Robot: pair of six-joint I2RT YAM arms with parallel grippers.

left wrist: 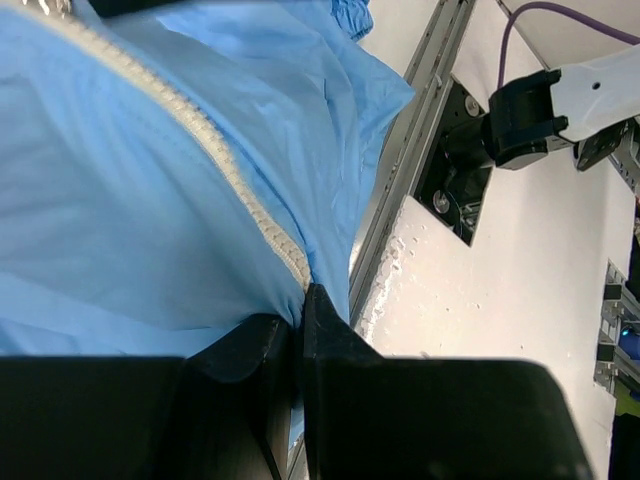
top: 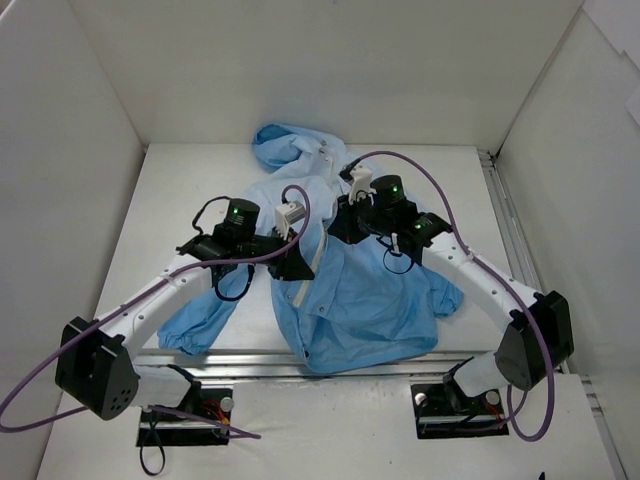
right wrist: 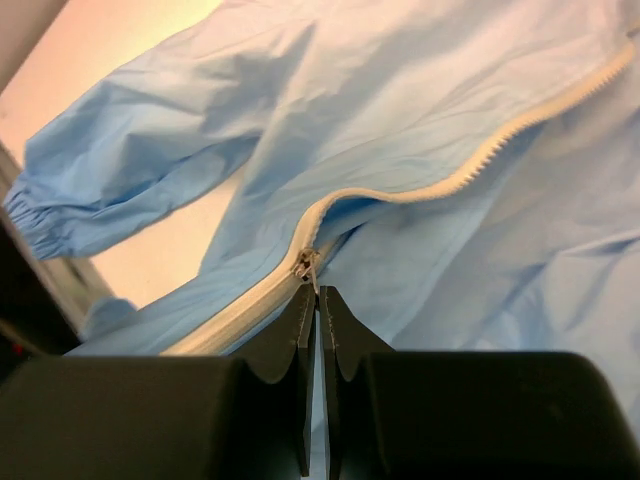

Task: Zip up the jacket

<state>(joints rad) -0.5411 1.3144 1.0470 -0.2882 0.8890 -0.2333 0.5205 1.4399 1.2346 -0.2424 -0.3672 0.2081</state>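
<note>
The light-blue thin-fabric hooded jacket [top: 350, 290], spread from the bench's far edge to its near edge, looks soft and slippery, so the left fingers [left wrist: 250, 350] pinch closed on its white zipper [right wrist: 450, 175] line while the right fingers [right wrist: 345, 338] clamp the small slider [right wrist: 305, 263].

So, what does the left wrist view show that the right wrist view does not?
Left wrist only: the left claw pinching the jacket at its zipper. Right wrist only: the right claw shut on the slider, and the zipper parted beyond it. Both: blue fabric, white zipper, a shut claw.
</note>
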